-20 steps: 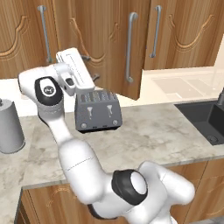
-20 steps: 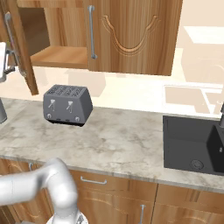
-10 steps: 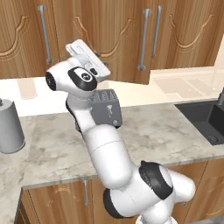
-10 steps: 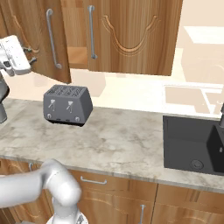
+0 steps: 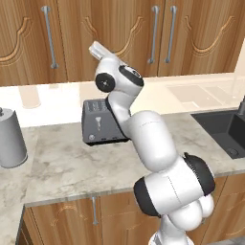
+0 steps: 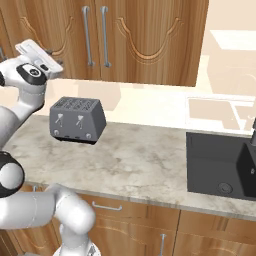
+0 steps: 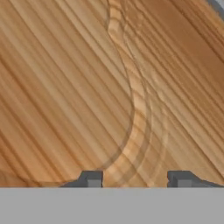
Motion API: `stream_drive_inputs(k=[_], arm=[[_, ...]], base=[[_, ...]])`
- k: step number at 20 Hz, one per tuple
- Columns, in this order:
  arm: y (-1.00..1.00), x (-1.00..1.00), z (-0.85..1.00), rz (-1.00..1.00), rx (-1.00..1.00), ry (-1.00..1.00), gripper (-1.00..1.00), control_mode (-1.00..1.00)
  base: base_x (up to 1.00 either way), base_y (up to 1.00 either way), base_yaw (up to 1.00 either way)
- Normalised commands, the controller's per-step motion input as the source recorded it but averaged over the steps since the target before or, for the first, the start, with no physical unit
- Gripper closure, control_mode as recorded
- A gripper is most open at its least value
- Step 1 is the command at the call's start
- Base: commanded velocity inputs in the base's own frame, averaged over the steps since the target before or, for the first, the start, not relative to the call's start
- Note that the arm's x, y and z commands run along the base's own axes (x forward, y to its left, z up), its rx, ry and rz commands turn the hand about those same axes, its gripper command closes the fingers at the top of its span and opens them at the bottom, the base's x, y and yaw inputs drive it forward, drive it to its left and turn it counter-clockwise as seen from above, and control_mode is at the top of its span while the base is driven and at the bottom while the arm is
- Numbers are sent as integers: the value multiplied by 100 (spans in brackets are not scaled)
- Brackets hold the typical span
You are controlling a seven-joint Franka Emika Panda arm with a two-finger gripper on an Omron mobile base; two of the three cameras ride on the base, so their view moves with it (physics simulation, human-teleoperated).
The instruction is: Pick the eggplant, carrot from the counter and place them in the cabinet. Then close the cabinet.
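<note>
**Closing of the wall cabinet, left to right.** Far to the left of the hand and below it, a grey cylindrical metal canister [image 5: 10,139] was seen standing on the light beige marbled stone counter [image 5: 72,167]. Directly beneath the hand, a dark grey four-slot toaster [image 5: 98,125] was seen on the same counter.

The two-finger gripper [image 7: 134,179] was raised to the upper wall cabinet of warm brown wood [image 5: 119,33]. It was pointed squarely at a door face, whose carved curve [image 7: 135,96] lay just ahead of the fingertips [image 7: 89,178]. The fingertips were seen apart with nothing between them, so the hand was taken as open and empty.

A second before, one door had been swung wide, with the shelf exposed to the right of the hand. Half a second before, it had been nearly shut. At this moment all doors were seen flush. Their long vertical silver bar handles [image 5: 154,33] were hanging just to the right of the hand.

The dark purple eggplant and the orange carrot were judged to be lying on the shelf, hidden behind the shut doors ahead of the hand. The task was therefore judged complete or nearly so, with only withdrawal of the arm remaining.

Well to the right of the hand and below it, the dark sunken sink [image 6: 220,165] was not involved.
</note>
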Motion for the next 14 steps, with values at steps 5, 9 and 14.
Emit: stream_drive_inputs(k=[5, 9, 14], arm=[[-70, 100, 0, 29, 0, 22, -100, -100], [-40, 93, 0, 23, 1, 31, -100, -100], [-12, -48, 16, 23, 0, 14, -100, -100]], base=[[0, 0, 0], [0, 0, 0], [0, 0, 0]])
